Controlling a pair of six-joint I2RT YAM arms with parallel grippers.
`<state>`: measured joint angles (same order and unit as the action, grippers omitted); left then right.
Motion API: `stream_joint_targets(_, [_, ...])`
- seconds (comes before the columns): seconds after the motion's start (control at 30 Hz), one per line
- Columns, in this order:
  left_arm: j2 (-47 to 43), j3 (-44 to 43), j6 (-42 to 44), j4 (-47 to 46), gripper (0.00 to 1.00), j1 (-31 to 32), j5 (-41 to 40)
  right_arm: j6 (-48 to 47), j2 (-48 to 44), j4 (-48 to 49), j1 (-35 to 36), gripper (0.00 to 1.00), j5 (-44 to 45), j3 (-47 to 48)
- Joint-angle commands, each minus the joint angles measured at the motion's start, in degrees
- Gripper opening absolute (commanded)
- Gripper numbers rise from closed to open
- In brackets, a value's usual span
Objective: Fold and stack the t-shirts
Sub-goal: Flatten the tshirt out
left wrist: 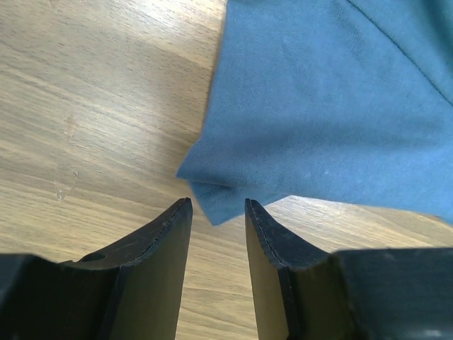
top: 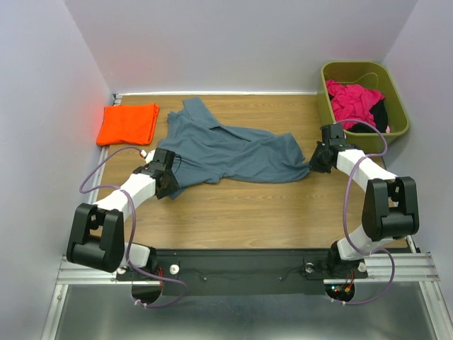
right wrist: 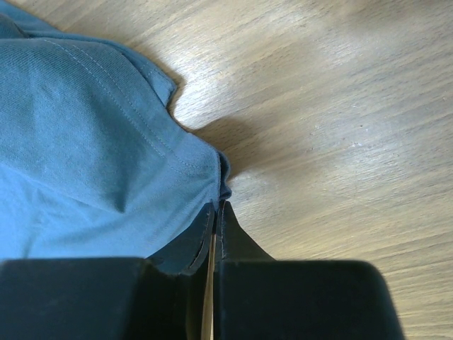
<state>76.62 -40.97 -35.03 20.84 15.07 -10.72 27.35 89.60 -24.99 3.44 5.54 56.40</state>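
Fingers (left wrist: 166, 241) of the left gripper (left wrist: 218, 207) stand apart with nothing clamped. A hemmed corner of the slate blue-grey t-shirt (left wrist: 333, 106) points into the gap at their 12 o'clock; whether it touches them I cannot tell. The right gripper (right wrist: 216, 209) has its fingers (right wrist: 237, 237) pressed together on a bunched edge of the same shirt, and the cloth gathers into folds at the tips.

Seen from above, two t-shirts lie on the wooden table (top: 248, 212). The blue-grey one sprawls unfolded and creased across the middle. Its collar end is toward 11 o'clock, and its body is drawn out toward 3 o'clock, where the right gripper holds it. The left gripper sits at its 8 o'clock edge. One orange t-shirt (top: 129, 122), plain and folded into a neat rectangle, rests at the table's 10 o'clock corner, just beside the blue-grey one. One olive bin (top: 327, 106) stands at 2 o'clock and holds pink cloth (top: 350, 103).
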Motion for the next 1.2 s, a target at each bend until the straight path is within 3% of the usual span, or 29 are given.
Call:
stream_joint_targets(0.0, [1.6, -1.2, 0.4, 0.7, 0.48, 0.4, -0.4, -0.5, -2.2, 1.2, -0.4, 0.01, 0.0, -0.1])
stream_joint_targets(0.5, [8.2, 0.1, 2.2, -1.2, 0.48, 0.5, -0.2, -0.8, -2.1, 1.2, -0.3, 0.01, 0.4, -0.5])
stream_joint_targets(0.6, [9.5, 0.3, 2.9, -1.3, 0.40, 0.5, 0.3, -0.7, -2.3, 1.1, -0.4, 0.01, 0.8, -0.7])
stream_joint_targets(0.67, [9.8, 0.5, 3.5, -1.5, 0.11, 0.7, 0.4, -0.4, -2.2, 1.3, -0.4, 0.01, 0.3, -0.6])
stream_joint_targets(0.73, [9.3, 0.5, 3.9, -1.2, 0.00, 0.7, 0.1, -0.2, -2.3, 1.2, -0.4, 0.01, 0.2, -0.6])
stream_joint_targets(0.87, [4.3, -3.2, 4.4, 3.4, 0.00, 0.4, -5.6, -0.5, -3.8, 1.1, -0.4, 0.01, 1.6, 0.7])
stream_joint_targets(1.07, [-5.4, -21.1, 6.7, 12.6, 0.00, -2.3, -14.0, 0.8, -9.3, -0.5, -0.4, 0.01, 4.4, 7.0])
stream_joint_targets(1.17, [-6.7, -23.5, 7.1, 12.9, 0.00, -3.6, -12.9, 0.2, -10.1, -1.1, -0.4, 0.01, 4.7, 8.8])
